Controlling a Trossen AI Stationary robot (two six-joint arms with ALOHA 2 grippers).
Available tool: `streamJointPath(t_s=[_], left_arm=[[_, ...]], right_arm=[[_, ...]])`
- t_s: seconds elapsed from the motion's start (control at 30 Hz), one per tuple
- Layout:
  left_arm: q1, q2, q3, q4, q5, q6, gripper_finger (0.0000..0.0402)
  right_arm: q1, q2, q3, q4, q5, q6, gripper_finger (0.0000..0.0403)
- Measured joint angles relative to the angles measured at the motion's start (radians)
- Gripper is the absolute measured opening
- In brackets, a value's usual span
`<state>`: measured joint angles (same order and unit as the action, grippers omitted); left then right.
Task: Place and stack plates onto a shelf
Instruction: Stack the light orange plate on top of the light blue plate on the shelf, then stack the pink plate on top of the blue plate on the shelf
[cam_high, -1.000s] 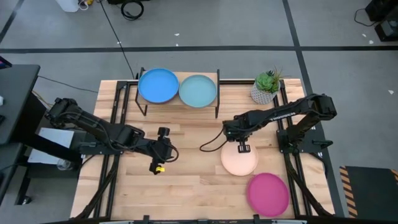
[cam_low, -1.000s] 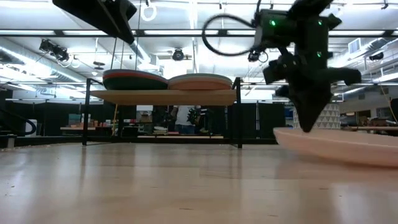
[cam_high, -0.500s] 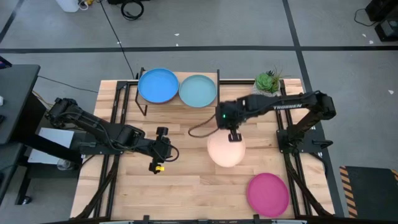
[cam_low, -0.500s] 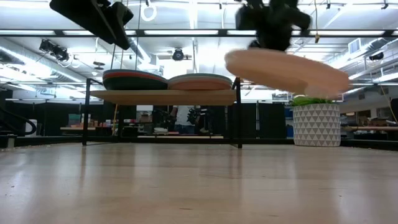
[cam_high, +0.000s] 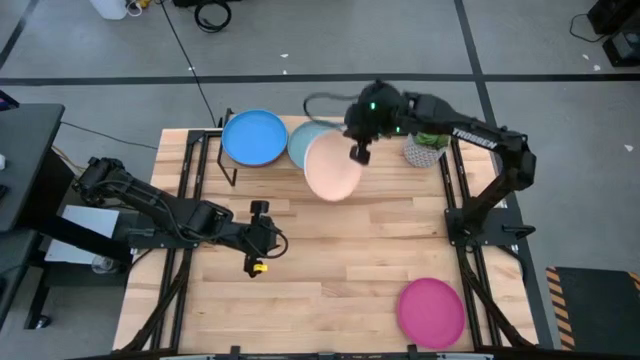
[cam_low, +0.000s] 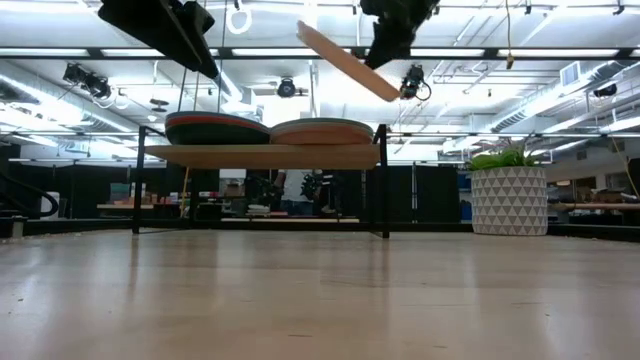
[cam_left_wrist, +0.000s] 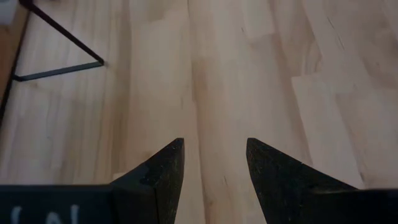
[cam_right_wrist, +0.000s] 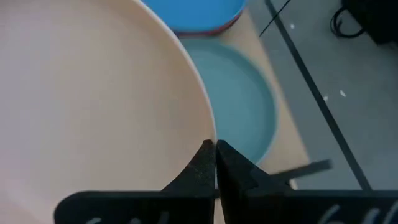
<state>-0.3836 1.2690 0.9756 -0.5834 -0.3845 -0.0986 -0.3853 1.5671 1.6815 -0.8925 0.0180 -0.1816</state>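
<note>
Right claw (cam_high: 357, 152), near the top centre of the overhead frame, pinches the rim of the cream plate (cam_high: 331, 166), fingers closed tight on its edge. We see the plate tilted in the air, overlapping the light blue plate (cam_high: 303, 140) on the shelf (cam_low: 262, 155). A blue plate (cam_high: 254, 137) tops the shelf's other stack, further left. The magenta plate (cam_high: 432, 310) lies on the tabletop (cam_high: 330, 275) at lower right. Left claw (cam_high: 259, 238) waits at centre left, fingers apart, holding nothing.
</note>
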Motion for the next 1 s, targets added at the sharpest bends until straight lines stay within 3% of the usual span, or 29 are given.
streamJointPath(t_s=[0.2,0.53,1.0], left_arm=[[0.000,0.000,0.000,0.048,-0.043,-0.003,0.0180],[0.000,0.000,0.000,0.055,-0.045,-0.052,0.0180],[0.001,0.000,0.000,0.054,-0.047,-0.076,0.0180]], right_arm=[[-0.111,0.112,0.132,0.019,-0.134,-0.007,0.0008],[-0.208,0.362,0.427,-0.130,-0.152,-0.046,0.0008],[-0.255,0.435,0.455,-0.181,-0.150,-0.047,0.0069]])
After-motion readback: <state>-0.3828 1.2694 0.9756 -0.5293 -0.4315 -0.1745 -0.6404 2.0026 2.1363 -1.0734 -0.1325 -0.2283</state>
